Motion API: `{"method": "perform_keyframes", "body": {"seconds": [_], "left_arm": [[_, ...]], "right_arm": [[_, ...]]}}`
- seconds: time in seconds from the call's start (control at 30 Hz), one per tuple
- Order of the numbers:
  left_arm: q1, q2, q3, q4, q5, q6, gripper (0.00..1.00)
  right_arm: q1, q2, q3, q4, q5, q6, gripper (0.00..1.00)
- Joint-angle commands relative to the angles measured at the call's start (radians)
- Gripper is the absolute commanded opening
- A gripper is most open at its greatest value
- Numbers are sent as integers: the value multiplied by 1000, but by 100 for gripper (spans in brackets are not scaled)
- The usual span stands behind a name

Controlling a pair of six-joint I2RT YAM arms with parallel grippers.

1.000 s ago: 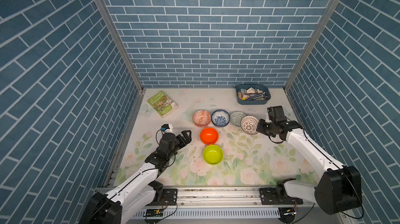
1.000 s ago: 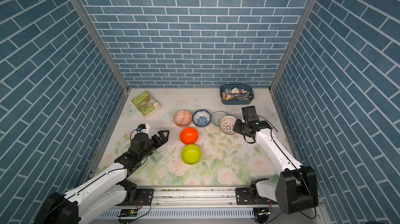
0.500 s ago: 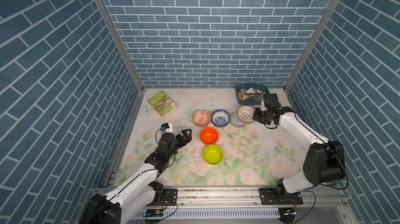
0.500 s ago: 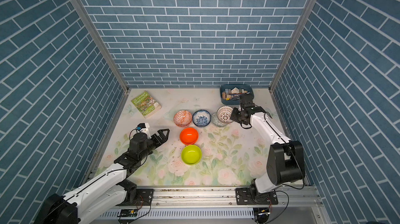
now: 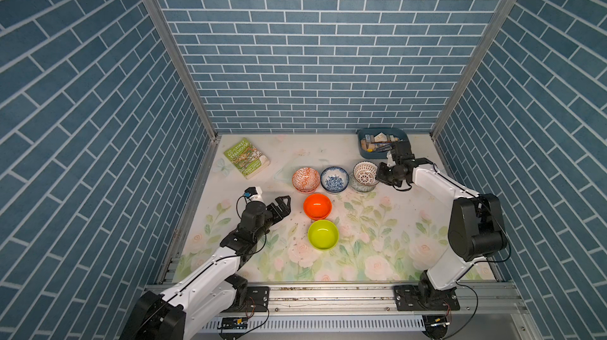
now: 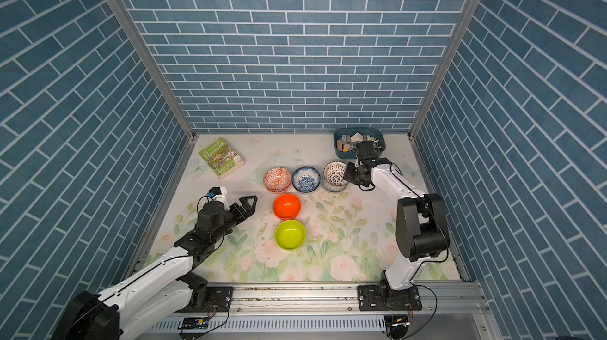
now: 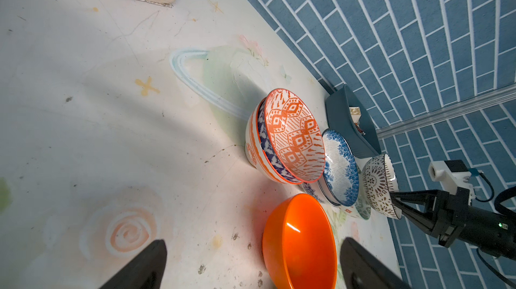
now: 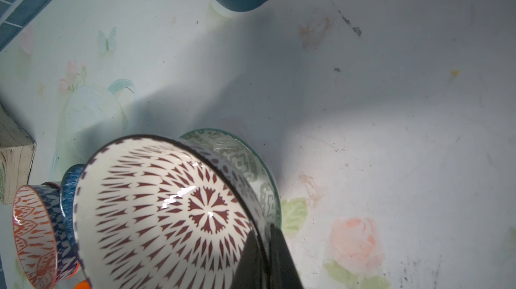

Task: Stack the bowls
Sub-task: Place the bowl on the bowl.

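And the right gripper [image 5: 377,174] is pinched narrow on the rim of the brown-lattice bowl [image 5: 365,172], hanging just above the grey-green bowl [image 5: 360,188] at the right end of the back row: target straight below. It's round, so no long axis. Its mouth faces up, tipped a little. The left gripper [image 5: 285,205] is wide, empty and farther off.

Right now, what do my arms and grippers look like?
The left arm and right arm have white shells, black joints and black cables looping near wrists and bases. The left gripper and right gripper are black, with tapered triangular fingers. A white block sits on each wrist.
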Motion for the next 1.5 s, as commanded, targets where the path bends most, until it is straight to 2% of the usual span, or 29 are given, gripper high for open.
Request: {"method": "perform_keyframes", "body": {"seconds": [0.0, 0.63, 1.47], "left_arm": [[-1, 0, 8, 14, -13, 17, 100], [-1, -5, 4, 19, -13, 20, 100], [-1, -2, 4, 21, -13, 21, 100]], "right_arm": [[17, 8, 50, 42, 4, -7, 0], [46, 21, 19, 27, 58, 14, 0], [61, 37, -25, 59, 63, 30, 0]]}}
